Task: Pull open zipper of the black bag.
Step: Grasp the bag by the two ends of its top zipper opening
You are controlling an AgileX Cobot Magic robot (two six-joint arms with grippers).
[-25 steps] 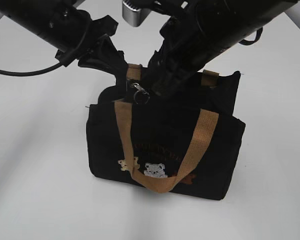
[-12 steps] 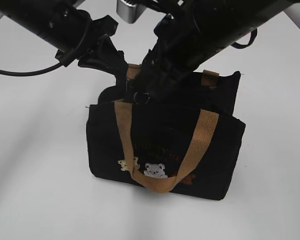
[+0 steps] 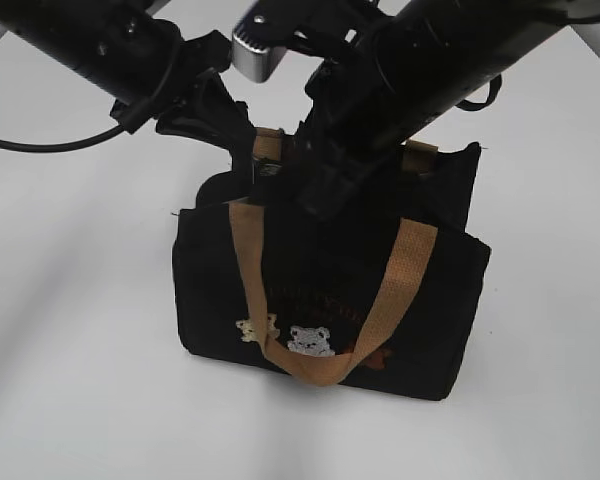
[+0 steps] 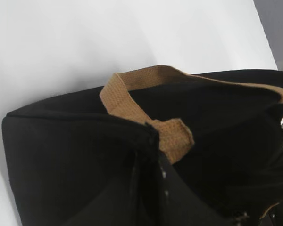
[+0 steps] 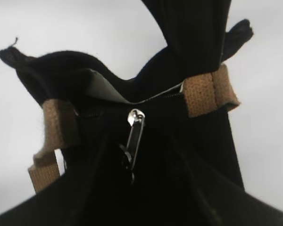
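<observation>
The black bag [image 3: 330, 290] stands upright on the white table, its tan front handle [image 3: 325, 370] hanging down. My left gripper [image 3: 242, 162] is shut on the bag's top left edge; in the left wrist view its fingers [image 4: 132, 188] pinch a fold of black fabric [image 4: 75, 141] beside a tan handle [image 4: 132, 101]. My right gripper [image 3: 315, 192] sits over the top middle and hides the zipper in the exterior view. In the right wrist view the silver pull [image 5: 135, 128] hangs below the zipper [image 5: 155, 98], between the two dark fingers [image 5: 92, 188], which stand apart on either side of it.
A black cable [image 3: 40, 145] trails off the left arm over the white table [image 3: 80, 380]. A silver camera housing [image 3: 257, 45] on the right arm hangs above the bag. Both arms come close together over the bag's top.
My right gripper has come down and leftward over the pull; the silver ring seen earlier at the bag's top is now covered by it. The left gripper and the bag have stayed put.
</observation>
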